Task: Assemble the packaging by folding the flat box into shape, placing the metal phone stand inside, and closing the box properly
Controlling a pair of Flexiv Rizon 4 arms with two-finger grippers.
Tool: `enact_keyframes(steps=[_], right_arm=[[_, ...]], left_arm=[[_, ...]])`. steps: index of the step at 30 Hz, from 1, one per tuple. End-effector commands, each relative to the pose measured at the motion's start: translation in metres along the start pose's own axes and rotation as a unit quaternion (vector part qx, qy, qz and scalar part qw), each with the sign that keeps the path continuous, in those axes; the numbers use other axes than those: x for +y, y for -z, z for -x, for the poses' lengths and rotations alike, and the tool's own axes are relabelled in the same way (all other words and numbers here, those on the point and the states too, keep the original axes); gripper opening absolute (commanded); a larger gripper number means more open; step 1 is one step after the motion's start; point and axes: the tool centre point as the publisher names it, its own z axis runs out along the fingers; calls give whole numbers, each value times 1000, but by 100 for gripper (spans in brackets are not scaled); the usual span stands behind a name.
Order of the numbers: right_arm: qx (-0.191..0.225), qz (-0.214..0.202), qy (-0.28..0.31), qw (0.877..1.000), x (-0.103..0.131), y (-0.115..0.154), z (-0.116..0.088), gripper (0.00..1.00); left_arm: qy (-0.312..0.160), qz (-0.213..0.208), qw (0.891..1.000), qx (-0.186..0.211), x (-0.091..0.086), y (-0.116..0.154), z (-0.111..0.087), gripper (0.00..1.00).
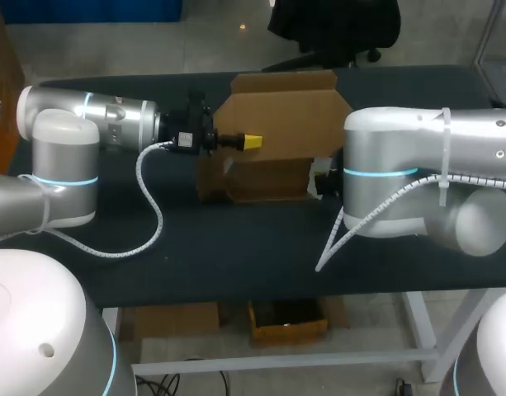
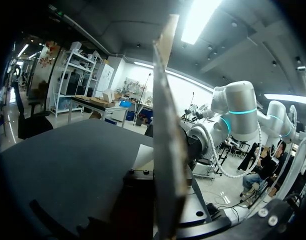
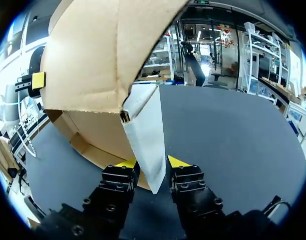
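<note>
Not yet pinching the brown cardboard box (image 3: 88, 55) by its white flap (image 3: 148, 135): your right gripper (image 3: 152, 164), wrist view only.
Box's left: left gripper (image 1: 251, 142), grip unclear.

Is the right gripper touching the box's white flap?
Probably not yet. The right wrist view shows the white flap running down between the fingers of the right gripper, both yellow tips still apart, not pressed against it.

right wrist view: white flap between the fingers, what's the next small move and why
Probably close the right gripper to fold the white flap against the box wall. Both yellow tips flank the flap, which juts out from the cardboard, and the left gripper sits at the box's opposite side.
</note>
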Motion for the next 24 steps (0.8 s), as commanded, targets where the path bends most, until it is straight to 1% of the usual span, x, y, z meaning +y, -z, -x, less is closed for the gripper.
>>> enact_keyframes(steps=[1, 5, 11, 15, 19, 24], right_arm=[[-26, 21, -4, 999, -4, -3, -4, 31], [-31, 23, -10, 999, -3, -4, -4, 31], [-35, 29, -17, 999, 2, -4, -4, 29], [-39, 30, -16, 999, 5, -5, -8, 25], [-41, 29, -17, 999, 6, -5, -8, 22], [-42, 26, -20, 999, 4, -6, -9, 21]], left_arm=[[0, -1, 1000, 1, 4, -3, 2, 0], [0, -1, 1000, 1, 4, -3, 2, 0], [0, -1, 1000, 1, 4, -3, 2, 0], [0, -1, 1000, 1, 4, -3, 2, 0], [0, -1, 1000, 1, 4, -3, 2, 0], [0, -1, 1000, 1, 4, -3, 2, 0]])
